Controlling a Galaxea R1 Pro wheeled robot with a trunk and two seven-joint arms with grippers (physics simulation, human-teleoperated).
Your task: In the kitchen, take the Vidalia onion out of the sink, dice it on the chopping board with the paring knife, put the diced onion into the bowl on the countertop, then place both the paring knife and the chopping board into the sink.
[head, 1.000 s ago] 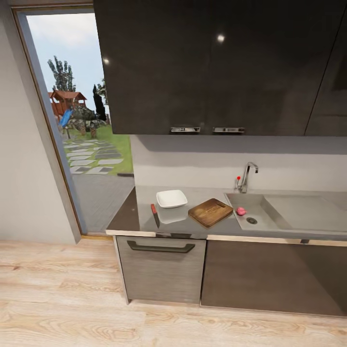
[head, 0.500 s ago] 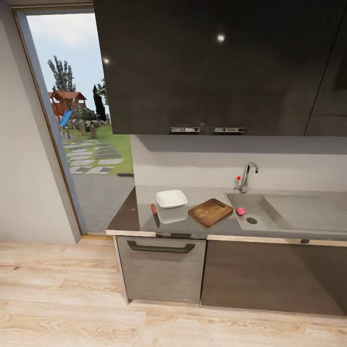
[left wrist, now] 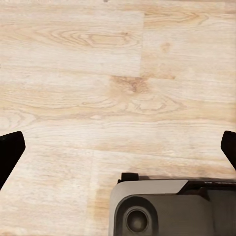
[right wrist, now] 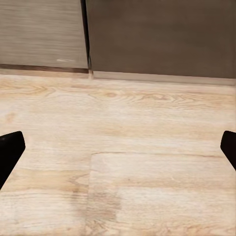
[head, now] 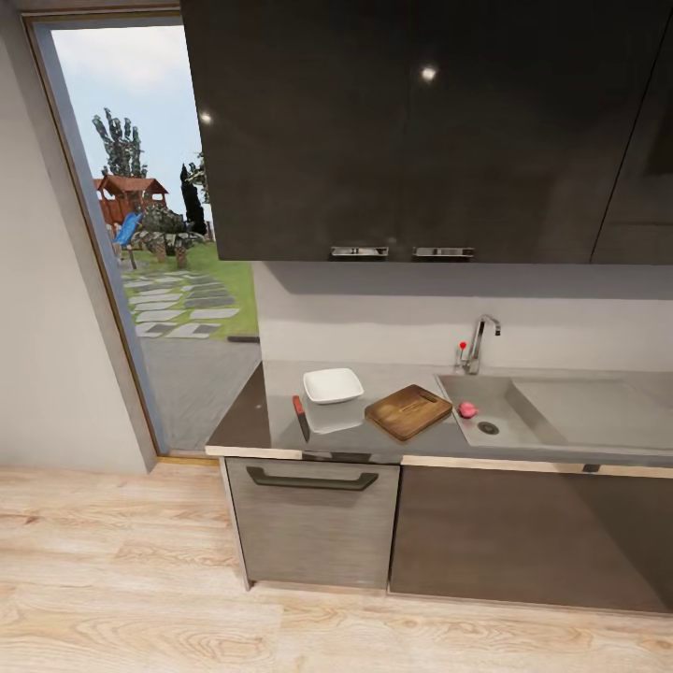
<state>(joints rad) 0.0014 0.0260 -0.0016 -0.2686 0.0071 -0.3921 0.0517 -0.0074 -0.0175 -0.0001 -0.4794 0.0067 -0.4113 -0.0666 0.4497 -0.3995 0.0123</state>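
Head view: the pink onion [head: 467, 409] lies in the sink [head: 523, 425] beside the drain. Left of the sink on the countertop [head: 245, 425] sit the chopping board [head: 408, 411], then the bowl [head: 333, 385] and the paring knife [head: 300, 417].

Left wrist view: the left gripper [left wrist: 118, 147] is spread wide over the floor [left wrist: 98, 73].

Right wrist view: the right gripper [right wrist: 118, 147] is likewise released, near the cabinet fronts [right wrist: 147, 39].

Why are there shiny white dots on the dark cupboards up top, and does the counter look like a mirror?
Head view: the dots are lamp glare on the glossy upper cabinets; the grey countertop mirrors the white bowl faintly beneath it. Left wrist and right wrist views: the wood floor is evenly lit and slightly soft, with no glare.
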